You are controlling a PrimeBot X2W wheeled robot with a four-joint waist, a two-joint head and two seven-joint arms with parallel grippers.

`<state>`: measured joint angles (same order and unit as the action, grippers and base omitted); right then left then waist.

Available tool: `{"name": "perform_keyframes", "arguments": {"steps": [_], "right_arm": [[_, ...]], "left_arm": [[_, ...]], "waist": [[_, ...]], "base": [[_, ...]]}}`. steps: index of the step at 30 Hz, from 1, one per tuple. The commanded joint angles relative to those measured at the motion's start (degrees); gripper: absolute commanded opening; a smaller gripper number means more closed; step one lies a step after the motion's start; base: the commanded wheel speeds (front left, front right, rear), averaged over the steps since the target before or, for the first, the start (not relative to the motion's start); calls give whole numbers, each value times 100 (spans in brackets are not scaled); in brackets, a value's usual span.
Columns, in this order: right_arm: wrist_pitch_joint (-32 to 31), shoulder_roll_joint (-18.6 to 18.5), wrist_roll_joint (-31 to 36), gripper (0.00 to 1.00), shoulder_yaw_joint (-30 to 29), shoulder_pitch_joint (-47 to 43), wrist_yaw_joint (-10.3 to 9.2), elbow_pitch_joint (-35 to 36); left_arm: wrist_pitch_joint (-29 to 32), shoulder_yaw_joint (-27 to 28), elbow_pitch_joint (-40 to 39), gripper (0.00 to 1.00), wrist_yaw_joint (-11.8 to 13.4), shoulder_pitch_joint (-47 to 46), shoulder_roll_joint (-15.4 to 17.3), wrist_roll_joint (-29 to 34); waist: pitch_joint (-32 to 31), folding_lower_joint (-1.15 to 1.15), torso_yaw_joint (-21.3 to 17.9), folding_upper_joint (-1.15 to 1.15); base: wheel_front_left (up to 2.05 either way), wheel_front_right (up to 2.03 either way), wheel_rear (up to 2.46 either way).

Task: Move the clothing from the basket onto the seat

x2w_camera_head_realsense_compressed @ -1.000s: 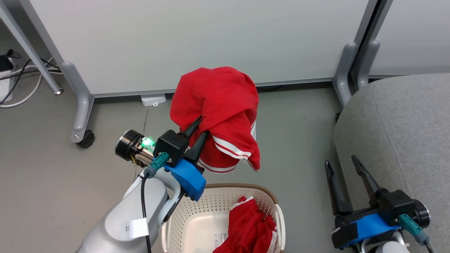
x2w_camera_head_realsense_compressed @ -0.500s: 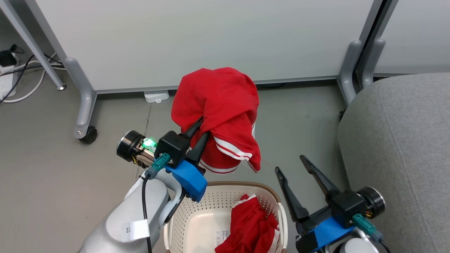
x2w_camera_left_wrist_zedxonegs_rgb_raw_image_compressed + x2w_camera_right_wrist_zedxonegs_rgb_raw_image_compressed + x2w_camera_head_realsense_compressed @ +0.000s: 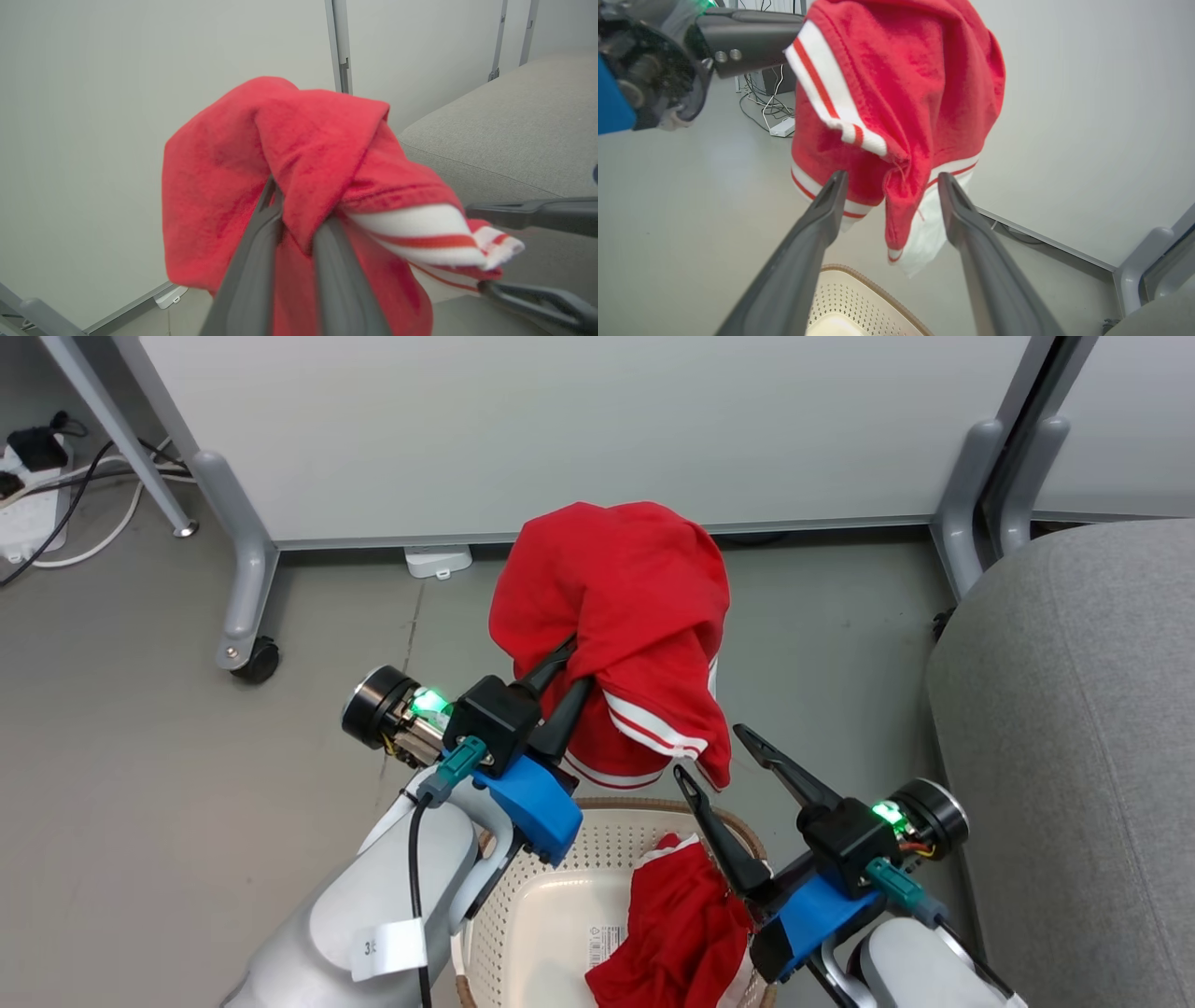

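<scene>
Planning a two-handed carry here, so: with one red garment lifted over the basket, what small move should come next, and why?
Probably close the right gripper. The left gripper is shut on the garment, which hangs above the basket, and its loose striped corner seems to dangle between the right gripper's open fingers.

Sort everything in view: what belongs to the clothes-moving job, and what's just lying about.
Job: red garment gripped by the left hand; second garment in the basket; grey seat; open right hand beside the hanging hem.
Lying about: partition, its wheel, power strip, cables.
</scene>
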<state>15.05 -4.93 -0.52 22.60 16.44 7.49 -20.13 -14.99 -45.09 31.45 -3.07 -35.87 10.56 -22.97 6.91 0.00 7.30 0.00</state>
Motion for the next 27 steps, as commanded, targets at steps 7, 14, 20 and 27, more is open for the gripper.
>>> {"name": "perform_keyframes", "arguments": {"steps": [7,14,20,27], "right_arm": [[20,55,53,100,-72,478,1,-283],[20,126,73,100,-122,748,1,-423],[20,167,74,18,-174,872,1,-513],[20,189,55,0,-143,888,1,-477]], "left_arm": [[-28,-64,-46,0,-57,-171,-106,94],[-28,-117,-24,0,-94,-174,-204,135],[-28,-126,2,0,-139,-210,-263,136],[-28,-100,37,0,-147,-192,-282,156]], "waist": [[147,0,131,0],[203,0,190,0],[222,0,213,0],[209,0,193,0]], "base": [[0,0,0],[0,0,0],[0,0,0],[0,0,0]]}}
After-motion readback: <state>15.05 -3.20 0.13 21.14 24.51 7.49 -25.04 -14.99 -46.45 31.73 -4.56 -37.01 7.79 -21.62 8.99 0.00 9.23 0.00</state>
